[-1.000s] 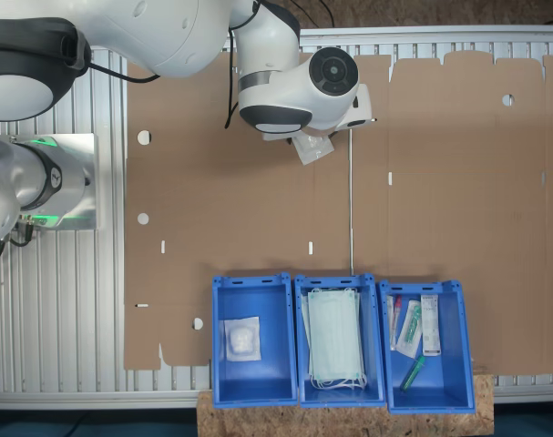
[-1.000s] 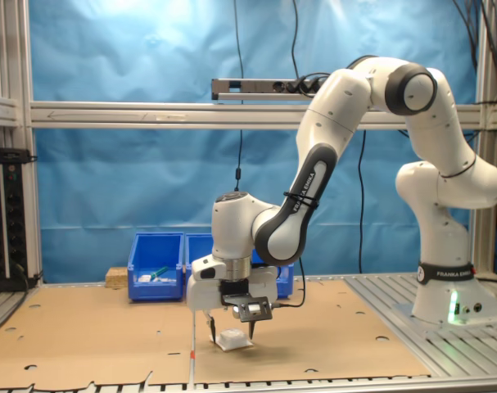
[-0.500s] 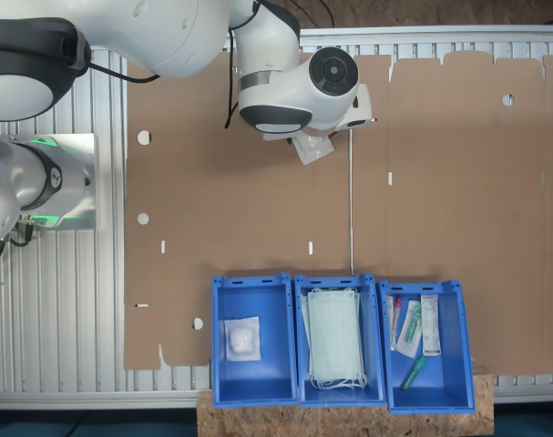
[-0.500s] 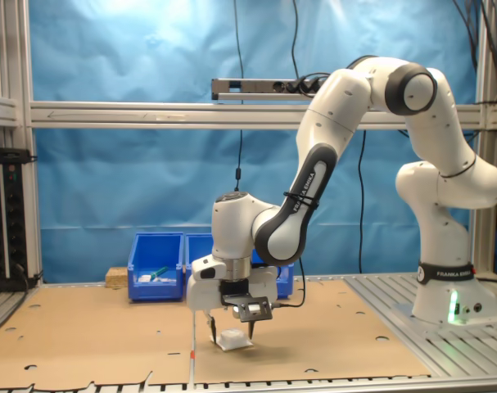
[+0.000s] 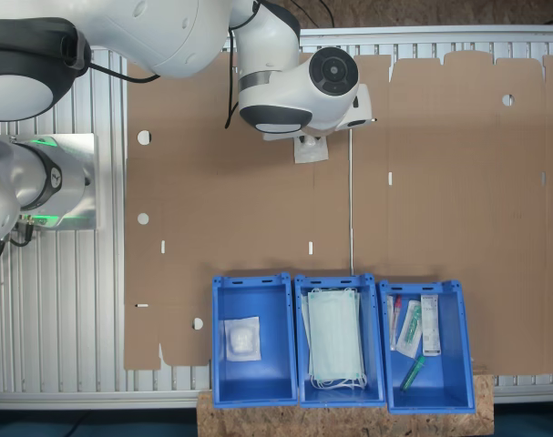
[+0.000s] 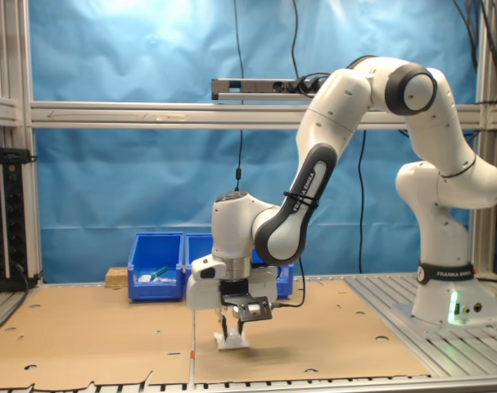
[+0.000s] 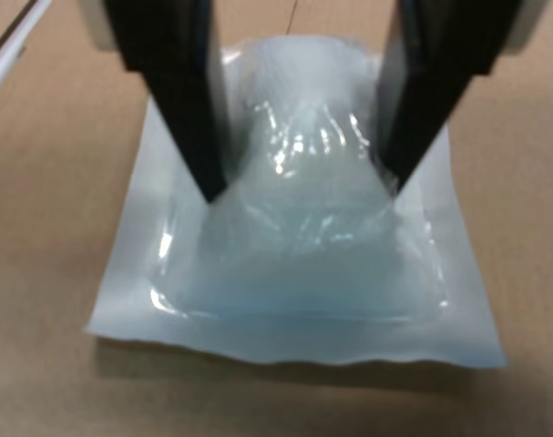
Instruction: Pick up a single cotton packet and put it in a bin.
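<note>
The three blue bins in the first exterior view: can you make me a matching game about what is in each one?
Column one:
1. bin nearest the first exterior view's left
2. middle bin
3. bin nearest the first exterior view's right

Column two:
A. pale green face masks
B. slim wrapped packets and a green item
C. one cotton packet

Pairs: 1-C, 2-A, 3-B
</note>
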Controlling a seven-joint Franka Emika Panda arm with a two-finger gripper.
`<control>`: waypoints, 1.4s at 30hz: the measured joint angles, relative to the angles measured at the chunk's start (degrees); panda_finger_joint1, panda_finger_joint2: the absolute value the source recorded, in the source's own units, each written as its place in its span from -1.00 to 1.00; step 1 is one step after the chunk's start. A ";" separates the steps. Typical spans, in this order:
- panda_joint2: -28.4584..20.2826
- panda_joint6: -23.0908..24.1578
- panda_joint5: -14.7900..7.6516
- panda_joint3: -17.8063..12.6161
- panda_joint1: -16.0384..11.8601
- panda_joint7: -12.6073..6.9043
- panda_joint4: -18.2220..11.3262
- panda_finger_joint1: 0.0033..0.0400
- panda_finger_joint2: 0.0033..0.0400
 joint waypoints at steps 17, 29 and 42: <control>-0.12 0.01 0.00 0.00 0.00 0.00 0.26 -0.96 -0.96; -0.12 0.01 0.00 0.00 0.00 0.00 0.26 -0.96 -0.96; -2.36 -2.97 0.00 -0.30 0.01 0.00 0.20 -0.96 -0.96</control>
